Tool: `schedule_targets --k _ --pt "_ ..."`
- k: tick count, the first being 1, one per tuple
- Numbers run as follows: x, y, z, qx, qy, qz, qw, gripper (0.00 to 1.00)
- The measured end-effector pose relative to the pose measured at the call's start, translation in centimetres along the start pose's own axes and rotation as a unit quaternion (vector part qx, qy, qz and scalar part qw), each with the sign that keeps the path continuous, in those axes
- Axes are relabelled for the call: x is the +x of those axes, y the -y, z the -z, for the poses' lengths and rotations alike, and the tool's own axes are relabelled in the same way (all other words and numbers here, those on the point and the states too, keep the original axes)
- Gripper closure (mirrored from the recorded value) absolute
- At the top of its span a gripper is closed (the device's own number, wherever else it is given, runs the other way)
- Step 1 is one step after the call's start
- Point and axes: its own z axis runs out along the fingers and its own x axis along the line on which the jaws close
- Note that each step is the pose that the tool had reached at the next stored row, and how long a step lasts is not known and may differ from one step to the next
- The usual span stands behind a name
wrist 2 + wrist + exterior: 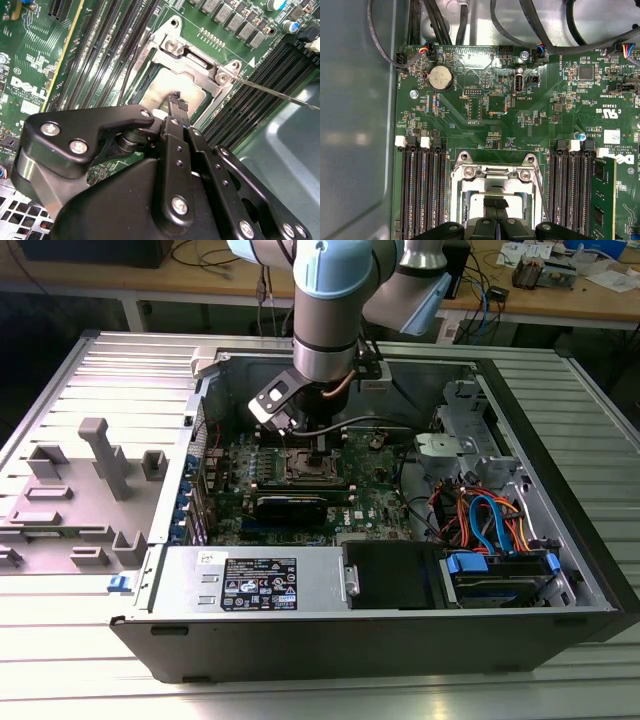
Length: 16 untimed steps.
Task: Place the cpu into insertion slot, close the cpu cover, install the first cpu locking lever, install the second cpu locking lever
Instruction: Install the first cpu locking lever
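Note:
The cpu [161, 90] lies in its socket on the green motherboard, its silvery-grey top showing through the window of the cpu cover [196, 62]. That cover looks flat over the socket, and its frame [495, 182] rims the cpu [474, 206]. My gripper [176, 100] is shut with nothing between its fingers, and its black tips rest on or just above the chip's top. My gripper [495, 204] shows the same in the first wrist view. A thin metal locking lever [280, 95] sticks out sideways from the socket corner. In the exterior view my gripper [318, 452] hangs over the socket [300, 466].
Black memory slots [422, 190] flank the socket on both sides, and a green memory stick [602, 200] stands in one. A coin battery [441, 78] and cables [540, 25] lie beyond. The case holds a power supply [260, 580] and drive cables [480, 520].

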Motion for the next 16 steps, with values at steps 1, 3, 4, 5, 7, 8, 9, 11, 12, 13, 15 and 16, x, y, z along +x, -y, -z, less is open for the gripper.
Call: schedule_targets --k 1,3,4,5,7,8,9,11,12,13,15,16 --pt "0.00 0.00 0.00 0.0000 0.0000 0.000 1.0000 0.89" --pt "0.01 -0.01 0.03 0.0000 0.0000 0.000 1.0000 0.89" --pt "0.01 -0.01 0.05 0.0000 0.0000 0.000 1.0000 0.89" --pt "0.00 0.00 0.06 0.0000 0.0000 0.000 1.0000 0.89" --pt "0.01 0.00 0.09 0.0000 -0.0001 0.000 1.0000 0.89" --pt "0.00 0.00 0.11 0.0000 0.0000 0.000 1.0000 0.89" --pt "0.01 0.00 0.14 0.0000 0.0000 0.000 1.0000 0.89" --pt "0.01 0.00 0.23 0.0000 0.0000 0.000 1.0000 0.89" --pt "0.01 0.00 0.23 -0.0001 -0.0001 0.000 1.0000 0.89" --pt "0.01 0.00 0.24 0.0000 -0.0001 0.000 1.0000 0.89" --pt "0.01 0.00 0.28 0.0000 0.0000 0.000 1.0000 0.89" --pt "0.01 0.00 0.30 0.0000 0.0000 0.000 1.0000 0.89"
